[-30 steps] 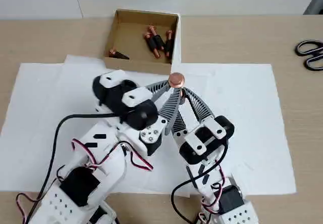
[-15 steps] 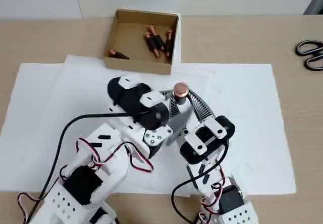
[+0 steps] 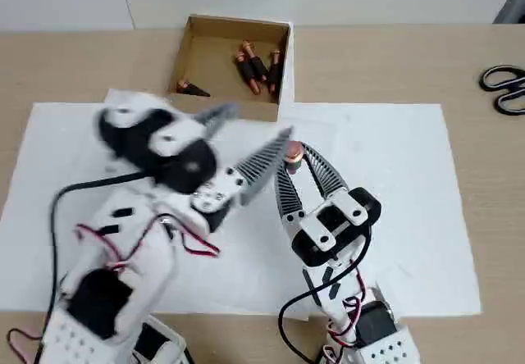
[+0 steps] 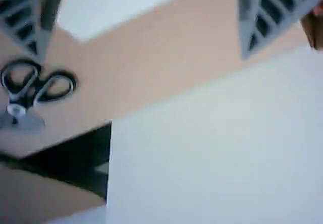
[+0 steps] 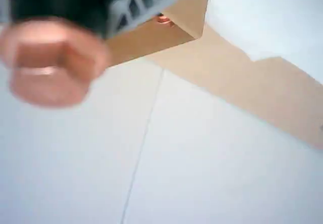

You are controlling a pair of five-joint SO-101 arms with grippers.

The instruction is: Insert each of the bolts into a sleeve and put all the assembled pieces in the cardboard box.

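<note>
My right gripper [image 3: 294,159] is shut on a copper-headed bolt [image 3: 294,151], held head-up above the white paper just in front of the cardboard box [image 3: 182,67]. The bolt's head [image 5: 50,62] looms large in the right wrist view, with the box's corner [image 5: 174,24] behind it. My left gripper [image 3: 259,125] hangs open to the left of the bolt, one finger lying over the box's front wall. Its two grey fingers [image 4: 265,12] stand wide apart in the left wrist view. Several bolt-and-sleeve pieces [image 3: 256,65] lie in the box.
A white paper sheet [image 3: 394,184] covers the middle of the wooden table. Black-handled scissors [image 3: 504,88] lie at the far right edge, and the scissors [image 4: 30,88] show in the left wrist view too. Both arms' bases crowd the near edge.
The left gripper has let go of the piece, opened, and swung away to the left. The right gripper still holds the bolt, now slightly lower and nearer.
</note>
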